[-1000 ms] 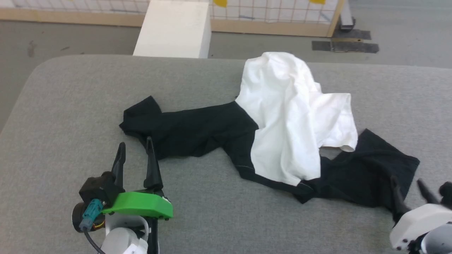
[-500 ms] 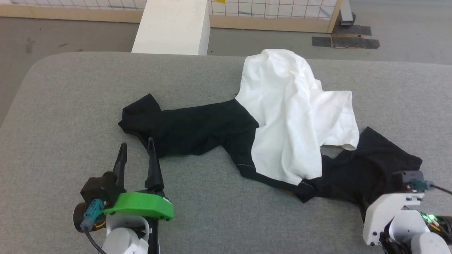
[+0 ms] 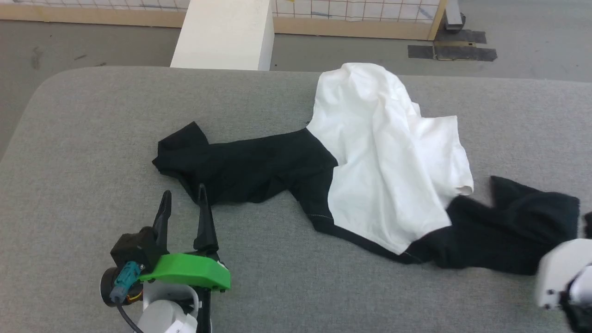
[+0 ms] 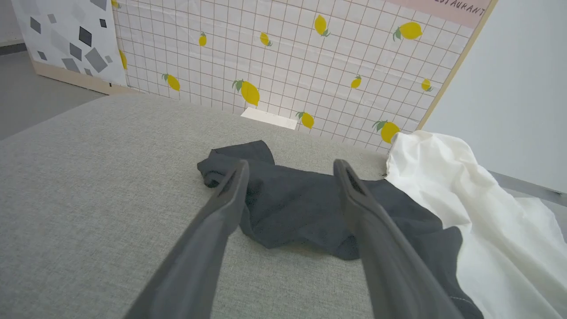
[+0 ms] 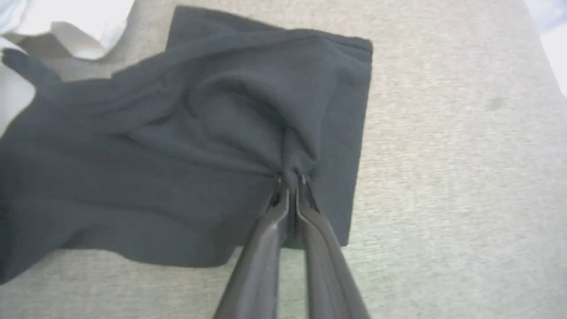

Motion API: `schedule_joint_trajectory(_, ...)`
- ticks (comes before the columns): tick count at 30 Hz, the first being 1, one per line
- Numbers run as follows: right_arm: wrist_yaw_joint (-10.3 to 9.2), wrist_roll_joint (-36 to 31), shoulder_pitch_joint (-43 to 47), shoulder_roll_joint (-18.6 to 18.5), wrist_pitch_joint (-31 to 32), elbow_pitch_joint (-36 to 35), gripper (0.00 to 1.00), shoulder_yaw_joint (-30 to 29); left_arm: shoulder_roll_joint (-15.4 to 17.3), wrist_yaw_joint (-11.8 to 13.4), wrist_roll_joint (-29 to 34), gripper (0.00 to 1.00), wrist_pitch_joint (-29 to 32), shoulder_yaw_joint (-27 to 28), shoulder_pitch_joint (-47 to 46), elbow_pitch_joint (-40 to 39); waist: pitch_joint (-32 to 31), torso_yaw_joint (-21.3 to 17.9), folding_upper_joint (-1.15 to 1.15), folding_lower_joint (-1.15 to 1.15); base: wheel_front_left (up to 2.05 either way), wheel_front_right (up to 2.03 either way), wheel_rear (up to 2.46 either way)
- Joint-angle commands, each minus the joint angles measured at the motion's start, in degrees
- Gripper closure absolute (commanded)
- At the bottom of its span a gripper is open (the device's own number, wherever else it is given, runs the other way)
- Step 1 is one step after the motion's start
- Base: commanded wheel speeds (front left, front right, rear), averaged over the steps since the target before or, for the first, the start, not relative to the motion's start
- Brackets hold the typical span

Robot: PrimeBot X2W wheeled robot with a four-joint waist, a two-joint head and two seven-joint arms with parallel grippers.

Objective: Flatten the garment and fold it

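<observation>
Head view: what is under the left pincer [image 3: 183,192]?

A big grey soft table [image 3: 92,129]. Far ahead of the pincer, a white box [image 3: 222,32] stands on a grey floor [image 3: 92,46], by a wall [image 4: 288,57] with yellow lemons.

Any words?

At the top of the wall, in the left wrist view, are letters [image 4: 460,6]: "STAURANT", with the start cut off.

And the shirt [image 3: 388,152]?

It lies just past the left pincer's wide-apart, empty fingers. The right pincer [image 5: 291,179] pinches its black sleeve [image 5: 199,133] tight.

bright even light, slight motion blur
</observation>
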Motion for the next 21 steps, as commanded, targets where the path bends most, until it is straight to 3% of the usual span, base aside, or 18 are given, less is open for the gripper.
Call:
schedule_joint_trajectory(1,-0.11,-1.2,-0.5,-1.0,-0.1,-1.0,1.0,-1.8,-0.1,0.0,-0.1,0.0,-0.3,0.1,-0.3,0.1,-0.1,-0.5,0.0,0.0,0.0,0.0,0.0)
schedule_joint_trajectory(9,-0.11,-5.8,-8.7,-8.4,-4.7,3.8,1.0,-10.2,-0.1,-1.0,0.9,0.0,-0.3,-0.3,-1.3,0.8,1.7,-1.1,0.0,0.0,0.0,0.0,0.0)
schedule_joint_trajectory(13,-0.11,-8.4,-13.6,-9.8,-8.7,9.1,1.0,-12.2,-0.1,-1.5,1.1,0.0,-0.3,-0.8,-2.2,1.0,3.4,-0.5,0.0,0.0,0.0,0.0,0.0)
schedule_joint_trajectory(17,-0.11,-10.0,-17.5,-9.0,-12.8,14.7,0.98,-12.9,-0.1,-2.0,1.4,0.0,-0.3,-1.3,-2.8,1.6,4.2,-0.4,0.0,0.0,0.0,0.0,0.0)
schedule_joint_trajectory(18,-0.11,-10.1,-18.0,-8.7,-13.6,15.8,0.72,-13.0,-0.1,-2.1,1.4,0.0,-0.3,-1.4,-2.9,1.7,4.3,-0.4,0.0,0.0,0.0,0.0,0.0)
schedule_joint_trajectory(20,-0.11,-10.0,-18.5,-8.0,-15.4,17.8,0.0,-13.0,-0.1,-2.5,1.2,0.0,-0.3,-2.1,-3.0,2.3,4.0,-0.6,0.0,0.0,0.0,0.0,0.0)
schedule_joint_trajectory(21,-0.11,-9.7,-18.5,-7.4,-16.2,18.4,0.0,-13.3,-0.1,-2.7,0.8,0.0,-0.3,-2.7,-3.1,2.8,3.6,-0.7,0.0,0.0,0.0,0.0,0.0)
